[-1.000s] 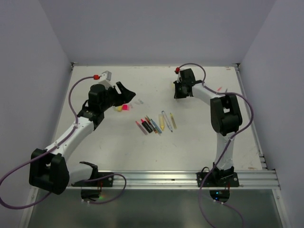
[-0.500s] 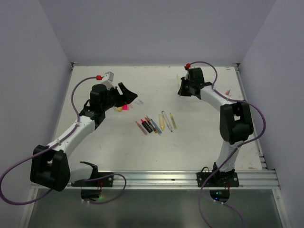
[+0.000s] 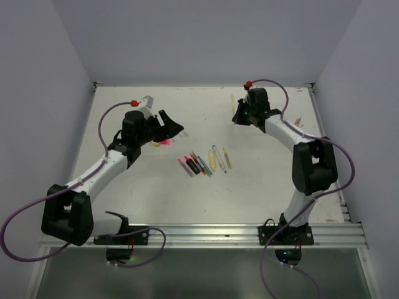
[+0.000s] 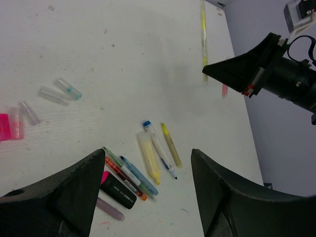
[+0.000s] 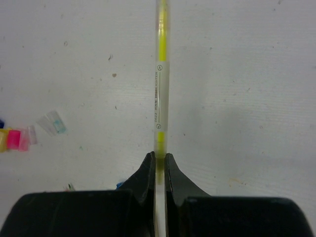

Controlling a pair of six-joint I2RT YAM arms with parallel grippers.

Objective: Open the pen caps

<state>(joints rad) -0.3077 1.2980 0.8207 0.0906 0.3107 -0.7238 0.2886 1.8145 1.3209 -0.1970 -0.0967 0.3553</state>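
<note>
Right wrist view: the right tool (image 5: 159, 155) is clamping its jaws fully onto the near end of a slim yellow pen (image 5: 161, 89), whose barrel is pointing away over the surface (image 5: 247, 74). The pen is looking light, stiff and slick, so a firm pinch on the barrel and a straight pull along its length is seeming safest. Its cap is likely sitting at the far tip. Off to the left, loose pen caps (image 5: 19, 138) are lying. The left tool (image 4: 147, 151) is hanging wide open and empty above the pens (image 4: 129, 178).
</note>
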